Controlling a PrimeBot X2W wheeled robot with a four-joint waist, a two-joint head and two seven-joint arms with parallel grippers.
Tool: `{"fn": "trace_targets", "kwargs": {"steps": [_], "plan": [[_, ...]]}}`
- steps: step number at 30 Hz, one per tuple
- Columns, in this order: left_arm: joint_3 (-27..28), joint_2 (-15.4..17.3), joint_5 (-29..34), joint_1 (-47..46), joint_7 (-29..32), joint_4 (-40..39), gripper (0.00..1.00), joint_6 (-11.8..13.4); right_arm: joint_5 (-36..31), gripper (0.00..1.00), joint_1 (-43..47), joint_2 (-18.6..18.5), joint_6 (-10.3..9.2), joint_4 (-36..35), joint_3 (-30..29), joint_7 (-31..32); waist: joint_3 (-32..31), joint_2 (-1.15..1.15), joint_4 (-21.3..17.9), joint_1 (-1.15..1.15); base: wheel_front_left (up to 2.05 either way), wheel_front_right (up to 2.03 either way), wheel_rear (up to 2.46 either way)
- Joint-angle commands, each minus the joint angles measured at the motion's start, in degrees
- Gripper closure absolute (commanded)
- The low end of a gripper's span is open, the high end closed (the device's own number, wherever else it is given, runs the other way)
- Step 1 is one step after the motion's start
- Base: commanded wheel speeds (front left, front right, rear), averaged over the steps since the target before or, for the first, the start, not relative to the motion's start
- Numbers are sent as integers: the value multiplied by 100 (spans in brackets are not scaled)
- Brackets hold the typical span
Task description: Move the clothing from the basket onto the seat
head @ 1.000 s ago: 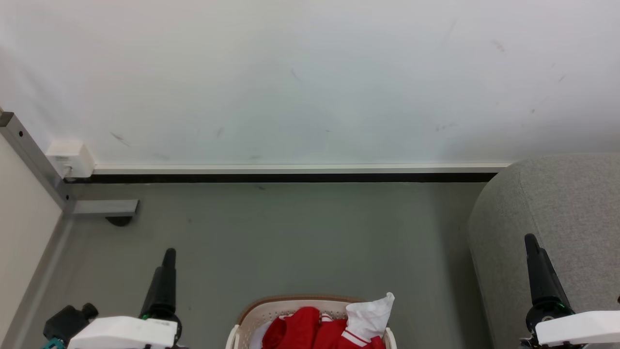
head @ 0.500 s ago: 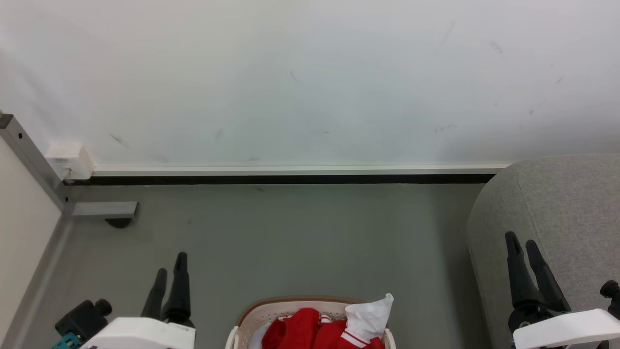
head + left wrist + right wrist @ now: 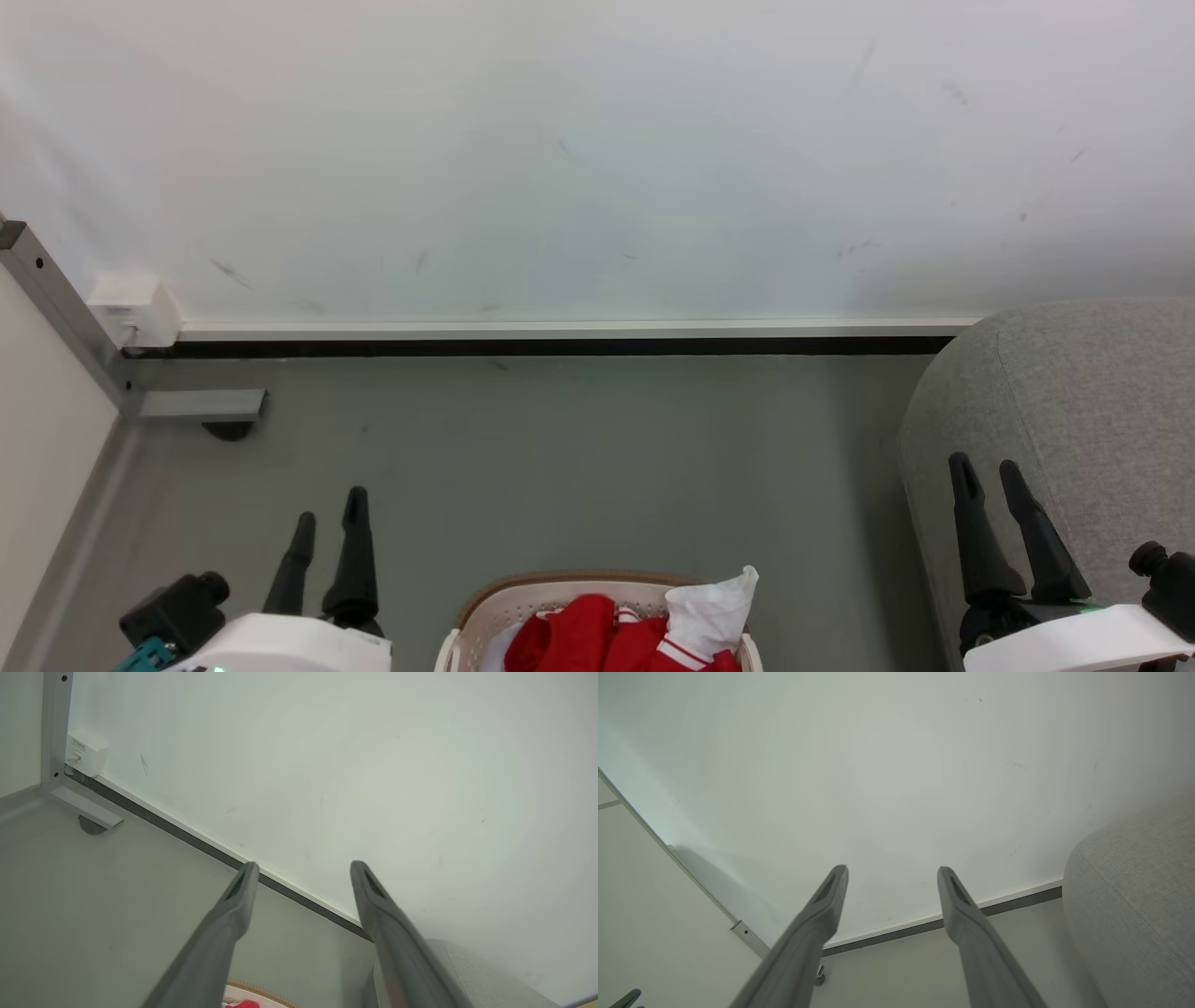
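Grey floor (image 3: 560, 467) carries the basket (image 3: 485, 599) at its near edge, with the red and white clothing (image 3: 583, 635) heaped inside. The left gripper (image 3: 329, 511) and right gripper (image 3: 985, 471) flank it, both released and holding nothing. Farther right stands the sofa (image 3: 1092, 392); a white wall (image 3: 597, 140) closes the far edge.

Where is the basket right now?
Head view, bottom centre: the basket stands on the floor between the left gripper and the right gripper, with the grey seat to its right.
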Motion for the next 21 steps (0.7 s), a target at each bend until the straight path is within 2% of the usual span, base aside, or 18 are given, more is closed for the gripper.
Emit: {"fn": "trace_targets", "kwargs": {"steps": [1,21], "plan": [[-2,52,201,-9,-68,-92,0,18,-184,0,19,-57,-4,-88,34,-63,-2,0,3,0,0,0,0],[-39,53,1448,56,-370,-177,0,158,-1340,0,46,15,-5,-22,-7,-348,4,0,-19,0,0,0,0]]}}
